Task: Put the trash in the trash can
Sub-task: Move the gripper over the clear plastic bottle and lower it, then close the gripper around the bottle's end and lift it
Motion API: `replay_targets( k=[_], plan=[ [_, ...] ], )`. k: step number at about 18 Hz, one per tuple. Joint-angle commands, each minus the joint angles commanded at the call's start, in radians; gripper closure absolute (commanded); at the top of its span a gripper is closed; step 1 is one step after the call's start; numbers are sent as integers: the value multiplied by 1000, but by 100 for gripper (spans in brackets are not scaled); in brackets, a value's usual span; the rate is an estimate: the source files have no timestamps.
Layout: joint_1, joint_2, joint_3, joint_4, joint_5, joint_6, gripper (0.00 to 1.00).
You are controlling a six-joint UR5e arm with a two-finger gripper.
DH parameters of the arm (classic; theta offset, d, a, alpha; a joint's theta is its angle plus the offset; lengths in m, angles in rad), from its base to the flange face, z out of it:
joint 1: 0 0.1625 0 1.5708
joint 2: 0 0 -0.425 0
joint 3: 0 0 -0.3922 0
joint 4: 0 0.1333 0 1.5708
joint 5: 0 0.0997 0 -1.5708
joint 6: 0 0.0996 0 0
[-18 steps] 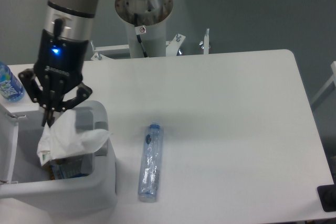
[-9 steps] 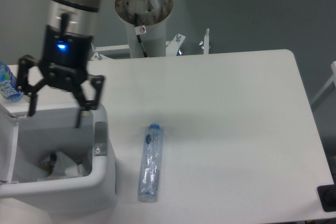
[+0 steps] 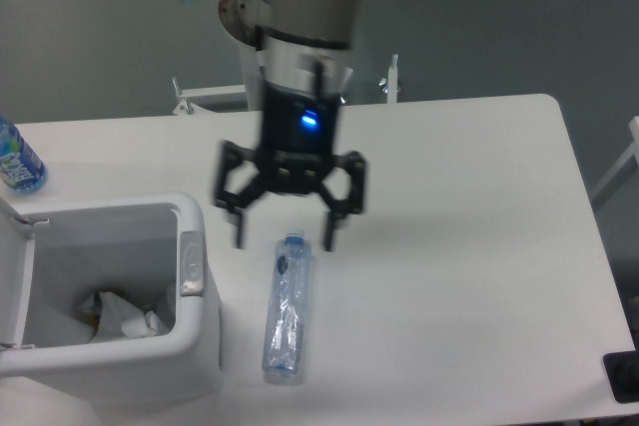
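The gripper (image 3: 285, 238) hangs with jaws spread wide above the flattened bottle (image 3: 287, 307) lying on the worktop (image 3: 449, 246). The crumpled wrapper (image 3: 120, 314) sits inside the trash can (image 3: 196, 346). No writing is legible.

A silver-grey arm with pale blue joint caps carries a black gripper (image 3: 284, 236) (blue light glowing) with two black fingers (image 3: 334, 216).
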Motion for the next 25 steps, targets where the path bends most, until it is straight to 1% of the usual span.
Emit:
replay_targets(
  k=[2,4,7,9,12,16,19,21,25],
  plan=[
    [0,-51,-26,-9,24,29,0],
    [-2,-83,-35,-12,70,63,0],
    [-9,-152,-34,-11,74,68,0],
    [-41,-180,-35,-2,74,68,0],
    [-66,-239,-11,3,84,63,0],
    [-136,-278,-14,5,120,63,0],
    [-146,-307,-15,8,150,57,0],
    [-167,-321,-14,9,172,61,0],
    [-169,-351,9,12,173,66,0]
  ],
)
